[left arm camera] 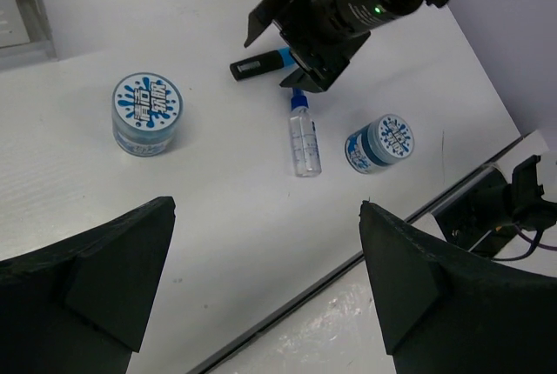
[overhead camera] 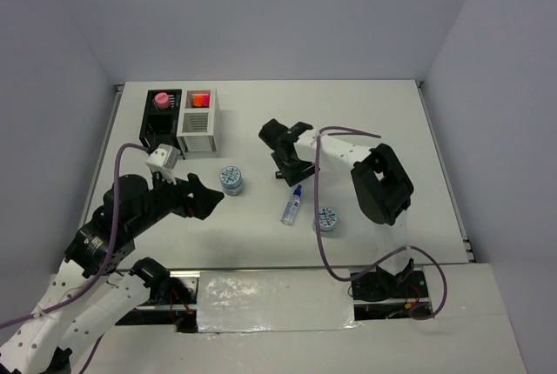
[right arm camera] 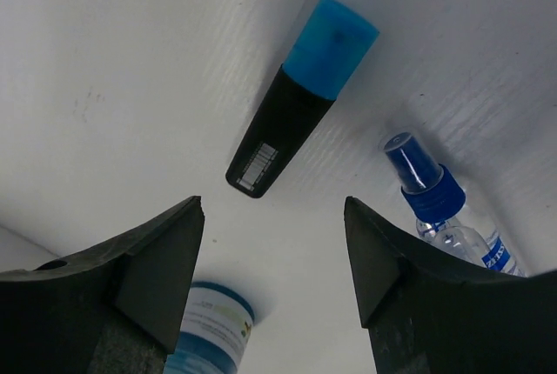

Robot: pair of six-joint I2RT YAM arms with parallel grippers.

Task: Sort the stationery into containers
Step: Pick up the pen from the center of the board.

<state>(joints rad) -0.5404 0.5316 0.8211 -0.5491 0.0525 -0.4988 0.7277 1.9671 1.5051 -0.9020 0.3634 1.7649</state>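
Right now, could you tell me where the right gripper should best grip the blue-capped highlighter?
Probably the black barrel of the blue-capped highlighter, straight from above, closing across its narrow width: it lies flat, and the spray bottle sits near the cap end.

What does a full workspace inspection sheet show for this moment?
Surface: white table, no spills seen.
Job's things: pink-capped item in black box; orange-capped item in white box; blue highlighter, clear tube, far tin, near tin loose on table.
Clutter: nothing seen.
Grippers: left gripper open, empty; right gripper open over the blue highlighter.
Cables: purple cables along both arms; right one runs beside near tin.
Surroundings: plain pale walls.
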